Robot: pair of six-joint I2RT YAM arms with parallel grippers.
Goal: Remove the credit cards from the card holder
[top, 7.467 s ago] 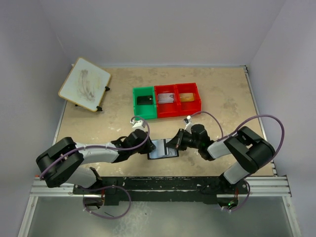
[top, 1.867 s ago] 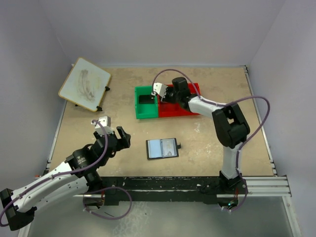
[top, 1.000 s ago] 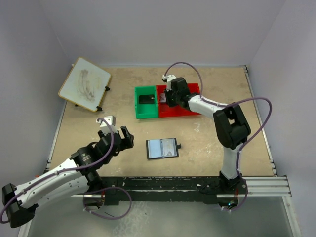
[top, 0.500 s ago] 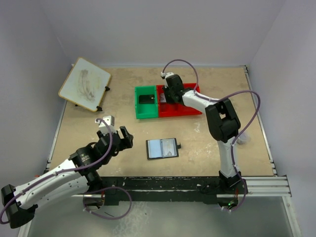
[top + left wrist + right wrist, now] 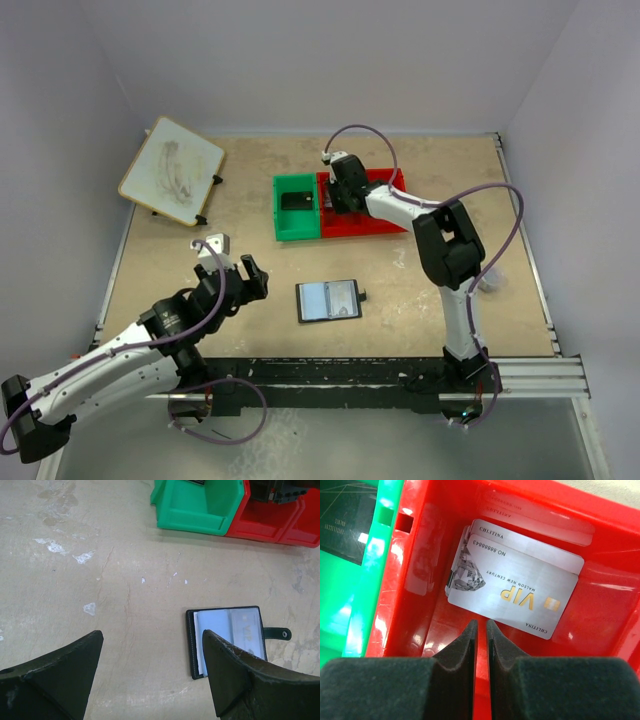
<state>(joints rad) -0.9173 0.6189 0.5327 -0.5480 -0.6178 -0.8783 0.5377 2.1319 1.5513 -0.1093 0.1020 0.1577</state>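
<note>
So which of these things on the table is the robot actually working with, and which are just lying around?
In the job: the open card holder; silver VIP cards in the red bin; a black card in the green bin.

Lying about: the smudged board at the far left.

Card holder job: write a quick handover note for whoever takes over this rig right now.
The left claw is open and empty, hovering left of the holder.
The right claw is shut and empty, over the red bin.
The holder lies open on the table, touched by neither claw.
Done: a silver VIP card is in the red bin, a dark card in the green bin.
Left: a card marked VIP seems to sit in a holder slot; pull it out.
</note>
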